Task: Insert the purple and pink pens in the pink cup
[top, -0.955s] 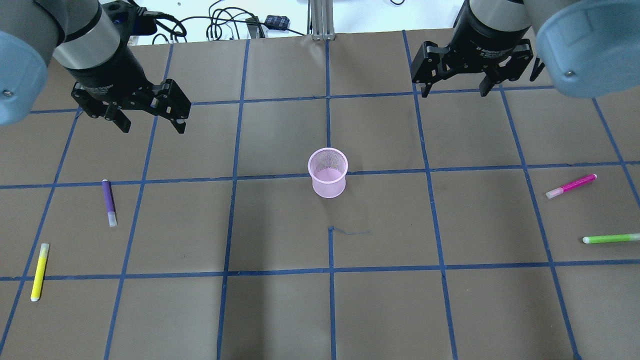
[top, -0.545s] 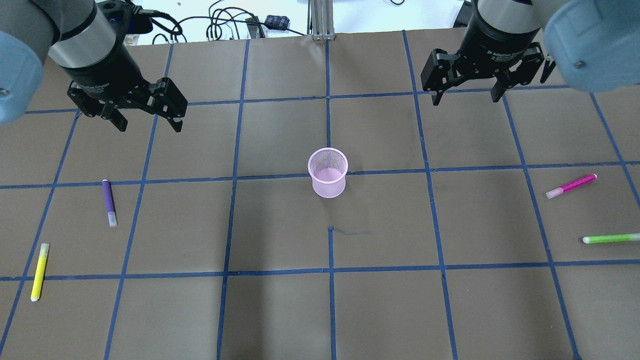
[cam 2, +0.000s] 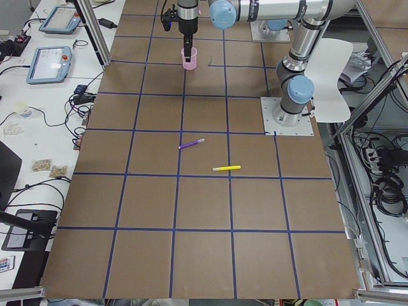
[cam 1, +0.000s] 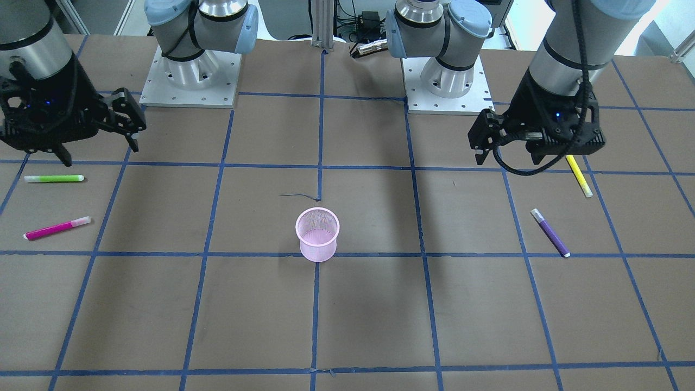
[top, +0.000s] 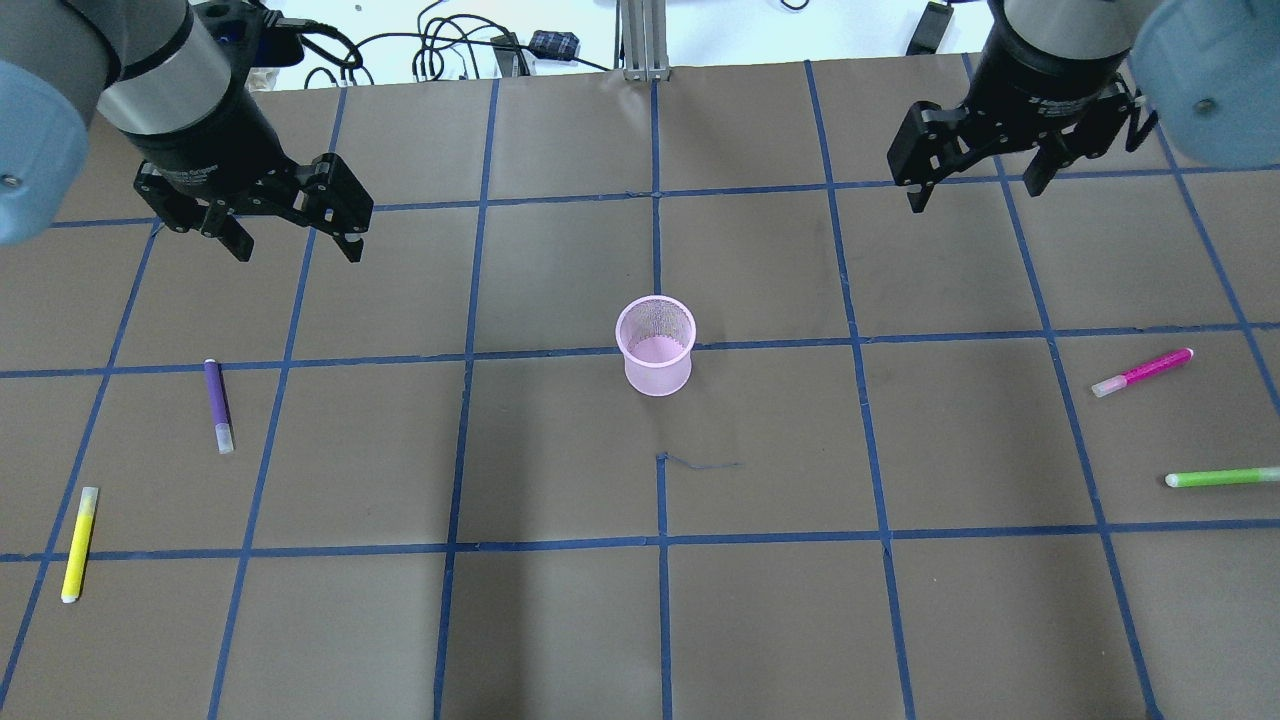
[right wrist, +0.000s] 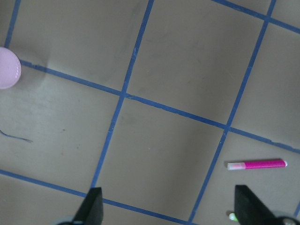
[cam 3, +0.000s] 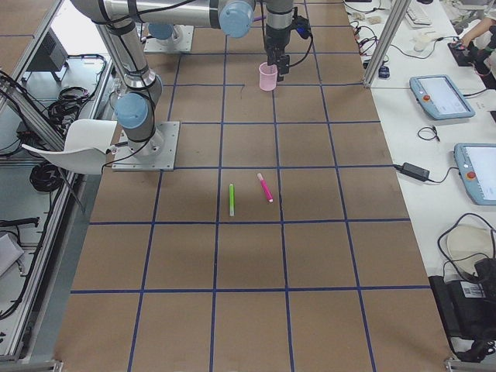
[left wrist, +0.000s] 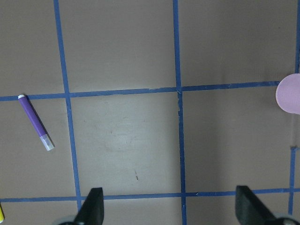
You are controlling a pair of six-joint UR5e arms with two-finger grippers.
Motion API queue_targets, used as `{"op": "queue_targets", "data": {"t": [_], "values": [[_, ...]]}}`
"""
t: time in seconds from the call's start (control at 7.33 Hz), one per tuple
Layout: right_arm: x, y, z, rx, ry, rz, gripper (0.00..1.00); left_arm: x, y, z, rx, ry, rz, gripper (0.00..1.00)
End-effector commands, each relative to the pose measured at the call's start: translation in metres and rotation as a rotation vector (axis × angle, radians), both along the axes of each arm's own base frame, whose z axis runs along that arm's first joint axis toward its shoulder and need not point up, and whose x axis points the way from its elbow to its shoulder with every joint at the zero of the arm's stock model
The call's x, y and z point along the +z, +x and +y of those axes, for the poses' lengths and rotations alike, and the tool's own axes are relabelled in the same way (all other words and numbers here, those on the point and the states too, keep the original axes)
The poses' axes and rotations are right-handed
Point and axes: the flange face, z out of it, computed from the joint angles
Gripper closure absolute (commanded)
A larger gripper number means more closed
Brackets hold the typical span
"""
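**Front-facing view:** the left gripper (cam 1: 507, 158) hangs over the table (cam 1: 369, 326) with its fingers spread wide, holding nothing. You find the purple pen (cam 1: 550, 233) lying flat on your side of those fingers, apart from them. The yellow pen (cam 1: 579, 175) lies towards their outer side. The right gripper (cam 1: 100, 152) is equally wide and holds nothing. The green pen (cam 1: 54, 178) lies near its fingertips, and the pink pen (cam 1: 57, 228) lies beyond that. The pink cup (cam 1: 317, 234) stands upright between the two finger pairs, well apart from each.

**Overhead view:** the layout is the same (sides mirrored).

**Side views:** the fingers are too small to judge.

**Left wrist view:** the purple pen lies outside one fingertip, and the pink cup's rim shows beyond the other.

**Right wrist view:** the pink pen lies ahead of one fingertip, and the pink cup lies beyond the opposite one.
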Motion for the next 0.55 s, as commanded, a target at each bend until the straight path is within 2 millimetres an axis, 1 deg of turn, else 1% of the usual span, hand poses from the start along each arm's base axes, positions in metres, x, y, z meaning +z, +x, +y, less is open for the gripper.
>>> {"op": "queue_targets", "data": {"t": [0.0, 0.14, 0.27, 0.41], "values": [[-0.042, -0.084, 0.001, 0.202, 0.073, -0.024, 0.0, -0.007, 0.057, -0.013, 0.095, -0.006, -0.003, 0.0], [-0.06, -0.13, 0.0, 0.285, 0.063, -0.026, 0.0, -0.009, 0.097, -0.013, 0.149, -0.004, -0.005, 0.0], [-0.086, -0.172, -0.004, 0.368, 0.047, -0.013, 0.0, -0.027, 0.13, -0.02, 0.204, 0.016, 0.005, 0.0], [-0.111, -0.215, 0.003, 0.431, 0.068, -0.033, 0.0, -0.04, 0.156, -0.027, 0.228, -0.01, -0.01, 0.0]]}}
